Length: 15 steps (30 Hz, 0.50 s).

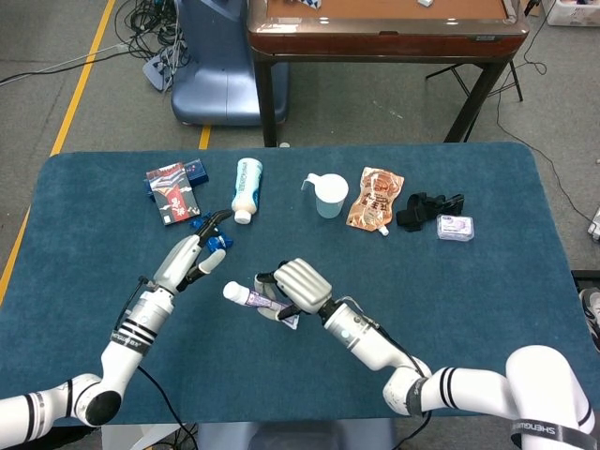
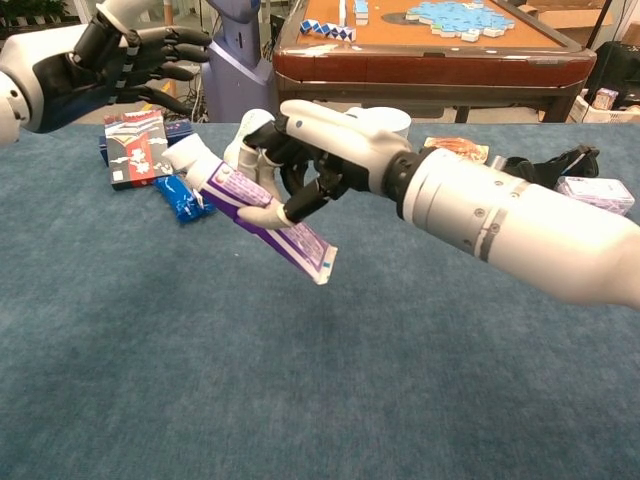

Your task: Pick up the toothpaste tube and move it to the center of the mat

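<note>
Purple tube (image 2: 262, 208) gripped in the right hand (image 1: 298, 284) is being carried left toward the open-fingered left hand (image 1: 192, 260) as it moves closer.

toothpaste tube (image 1: 258, 300): I see it white and purple, capped, gripped by my right robot hand (image 1: 298, 286)
pose: tilted, cap uppermost, raised off the blue mat (image 1: 487, 281)

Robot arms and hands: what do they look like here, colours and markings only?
Both arms are glossy white shells. The left arm has black bands near the wrist and a thin black cable beside it; the right arm has black rings at its elbow joint. Each of the left hand and right hand has a silver-grey back, black fingers and pale tips.
</note>
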{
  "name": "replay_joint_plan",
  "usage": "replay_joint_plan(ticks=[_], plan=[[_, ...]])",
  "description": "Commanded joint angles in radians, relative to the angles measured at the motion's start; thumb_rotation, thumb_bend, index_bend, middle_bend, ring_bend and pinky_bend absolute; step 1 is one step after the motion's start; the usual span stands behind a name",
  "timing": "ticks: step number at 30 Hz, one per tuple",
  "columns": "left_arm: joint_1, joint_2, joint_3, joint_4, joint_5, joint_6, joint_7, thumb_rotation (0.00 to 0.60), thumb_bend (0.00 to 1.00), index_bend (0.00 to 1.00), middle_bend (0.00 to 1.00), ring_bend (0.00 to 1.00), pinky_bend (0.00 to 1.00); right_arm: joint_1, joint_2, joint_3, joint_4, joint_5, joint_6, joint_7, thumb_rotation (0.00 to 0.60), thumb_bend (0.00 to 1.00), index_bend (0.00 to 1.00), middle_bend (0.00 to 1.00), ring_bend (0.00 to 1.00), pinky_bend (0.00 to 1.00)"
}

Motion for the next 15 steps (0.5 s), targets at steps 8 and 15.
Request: replay_joint_plan(ticks=[8,15], plan=[[0.003,-0.101,0.0,0.077,0.037,0.064,0.033,0.0,0.02,0.0,0.0,0.0,0.09,0.028,-0.054,0.048,0.04,0.051,-0.023,-0.01,0.6,0.86,0.87,0.79,0.7,0.49],[0.004,-0.15,-0.008,0.108,0.053,0.085,0.027,0.0,0.01,0.0,0.0,0.0,0.09,0.043,-0.076,0.072,0.057,0.075,-0.032,-0.026,0.6,0.86,0.87,0.79,0.7,0.49]])
